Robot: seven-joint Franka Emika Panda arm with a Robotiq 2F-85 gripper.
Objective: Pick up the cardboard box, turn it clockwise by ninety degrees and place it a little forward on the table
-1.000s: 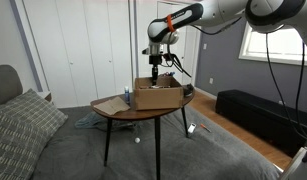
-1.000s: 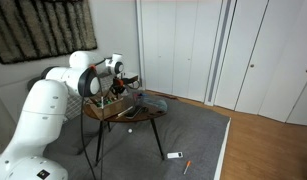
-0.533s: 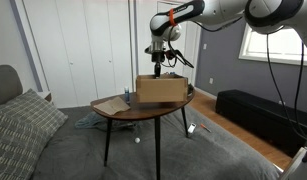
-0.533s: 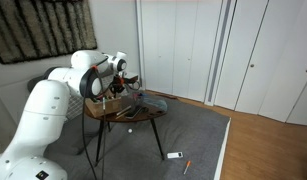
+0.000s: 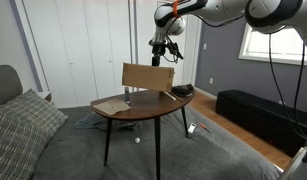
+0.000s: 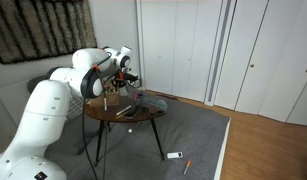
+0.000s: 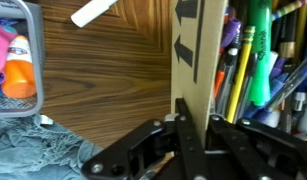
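Your gripper [image 5: 163,54] is clamped on the top edge of the cardboard box [image 5: 148,77]. The box hangs just under it, clear above the table [image 5: 143,109], mid-frame in an exterior view. It's plain brown and slightly tilted. In wrist view the jaws pinch one box wall at bottom centre, w/ pens & markers [image 7: 248,60] packed inside on the right. A flat cardboard sheet [image 5: 111,104] lies on the tabletop, lower left of the box. A white marker [image 7: 93,12] and a basket [image 7: 36,60] sit upper left in wrist view.
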